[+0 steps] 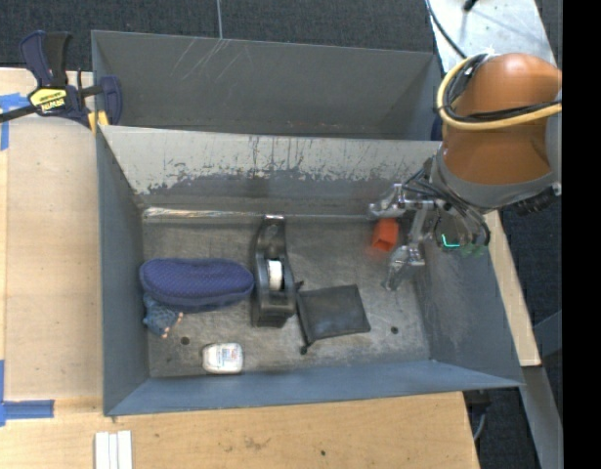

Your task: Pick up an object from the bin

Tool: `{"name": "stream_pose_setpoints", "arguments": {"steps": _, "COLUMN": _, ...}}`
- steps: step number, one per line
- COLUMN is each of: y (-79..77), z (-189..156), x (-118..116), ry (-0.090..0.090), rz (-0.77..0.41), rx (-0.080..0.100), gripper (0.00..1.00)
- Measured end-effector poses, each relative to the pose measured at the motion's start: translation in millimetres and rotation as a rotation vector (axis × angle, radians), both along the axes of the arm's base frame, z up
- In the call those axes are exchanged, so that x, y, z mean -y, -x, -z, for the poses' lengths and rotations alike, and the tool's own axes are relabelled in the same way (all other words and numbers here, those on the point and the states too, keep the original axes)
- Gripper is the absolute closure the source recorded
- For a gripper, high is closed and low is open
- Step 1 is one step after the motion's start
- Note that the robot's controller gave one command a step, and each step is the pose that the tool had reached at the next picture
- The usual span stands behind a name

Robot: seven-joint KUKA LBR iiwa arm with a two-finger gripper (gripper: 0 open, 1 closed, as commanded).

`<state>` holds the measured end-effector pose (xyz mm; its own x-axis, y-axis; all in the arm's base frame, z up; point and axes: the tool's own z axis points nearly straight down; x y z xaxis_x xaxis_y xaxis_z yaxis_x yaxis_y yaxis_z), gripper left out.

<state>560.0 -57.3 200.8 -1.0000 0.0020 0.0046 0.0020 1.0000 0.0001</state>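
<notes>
a dark blue oval fabric pouch (195, 283) lies at the left, its long side running left to right. just right of it, touching or nearly so, stands a black plastic tape dispenser with a white roll (271, 279), running far to near. a flat black square pad (333, 313) lies against the dispenser's near right side. a small white rounded plastic piece (223, 358) sits nearest, apart from the pouch.

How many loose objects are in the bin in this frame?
5. Blue pouch at left; black tape dispenser centre; dark flat square right of it; small white object front left; small orange piece rear right. More could hide under the arm.
</notes>
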Motion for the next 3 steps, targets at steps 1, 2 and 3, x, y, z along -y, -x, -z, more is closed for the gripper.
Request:
{"name": "stream_pose_setpoints", "arguments": {"steps": 1, "y": 17.8, "z": 129.8, "x": -72.1, "ry": 0.001, "rz": 0.097, "rx": 0.016, "gripper": 0.0}}
{"name": "stream_pose_setpoints", "arguments": {"steps": 2, "y": 12.7, "z": 123.4, "x": -71.1, "ry": 0.0, "rz": 0.097, "rx": 0.032, "gripper": 1.0}}
{"name": "stream_pose_setpoints", "arguments": {"steps": 3, "y": 49.3, "z": -29.8, "x": -37.3, "ry": 0.002, "rz": -0.093, "rx": 0.015, "gripper": 1.0}}
